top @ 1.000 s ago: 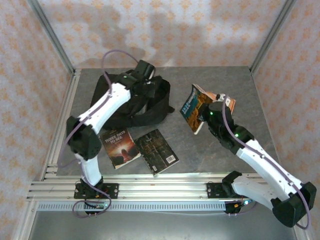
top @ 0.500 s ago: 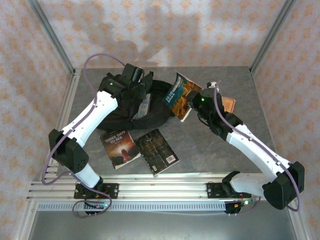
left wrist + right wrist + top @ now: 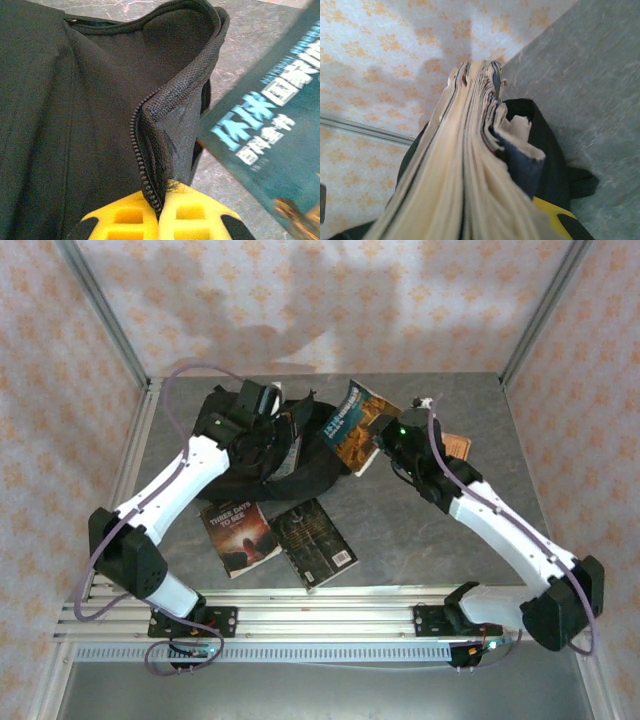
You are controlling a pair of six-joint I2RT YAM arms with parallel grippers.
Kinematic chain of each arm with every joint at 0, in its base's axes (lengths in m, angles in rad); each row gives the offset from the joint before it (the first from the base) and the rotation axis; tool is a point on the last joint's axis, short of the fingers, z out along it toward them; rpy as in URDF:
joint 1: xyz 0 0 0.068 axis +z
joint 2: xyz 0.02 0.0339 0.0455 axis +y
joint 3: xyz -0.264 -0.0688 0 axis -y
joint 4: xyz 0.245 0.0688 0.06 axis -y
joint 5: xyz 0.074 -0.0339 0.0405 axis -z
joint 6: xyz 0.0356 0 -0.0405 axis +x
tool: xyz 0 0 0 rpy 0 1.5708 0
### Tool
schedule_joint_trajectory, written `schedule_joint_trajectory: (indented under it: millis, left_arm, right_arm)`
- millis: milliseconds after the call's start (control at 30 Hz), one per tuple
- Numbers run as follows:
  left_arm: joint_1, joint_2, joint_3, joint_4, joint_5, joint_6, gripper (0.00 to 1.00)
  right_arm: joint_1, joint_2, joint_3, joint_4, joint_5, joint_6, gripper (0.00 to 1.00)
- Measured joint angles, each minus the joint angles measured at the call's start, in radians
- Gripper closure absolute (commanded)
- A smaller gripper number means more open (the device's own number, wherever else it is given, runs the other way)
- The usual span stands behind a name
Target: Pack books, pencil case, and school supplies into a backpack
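Left tool [image 3: 159, 202] pinches backpack [image 3: 75, 100] by its zip edge, right tool [image 3: 383, 440] grips blue-and-orange book [image 3: 352, 425] at the opening; red-glow paperback [image 3: 240, 535] and black-grey paperback [image 3: 313, 542] lie unpacked on worktop [image 3: 430, 530].

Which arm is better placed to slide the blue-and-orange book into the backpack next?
Right. The right gripper holds the blue-and-orange book tilted at the backpack's open mouth. The left gripper is shut on its zip edge, holding it up.

We see matt, coarse-woven cloth on the large black backpack [image 3: 60, 125], smooth card on the blue-and-orange paperback [image 3: 270, 125].
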Motion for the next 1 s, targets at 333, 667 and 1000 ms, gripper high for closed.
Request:
schedule_joint_trajectory:
  millis: [333,667,1000]
  left_arm:
    - [0.000,-0.002,-0.036,0.010,0.142,-0.074,0.58]
    - [0.021,0.081,0.248,-0.154,0.101,-0.019,0.43]
    - [0.031,0.306,0.420,-0.247,0.108,0.014,0.45]
  right_arm:
    - [-0.007,0.262,0.015,0.187,-0.218,0.223,1.00]
    - [-0.008,0.275,0.015,0.311,-0.319,0.278,1.00]
    - [-0.009,0.275,0.014,0.335,-0.349,0.286,1.00]
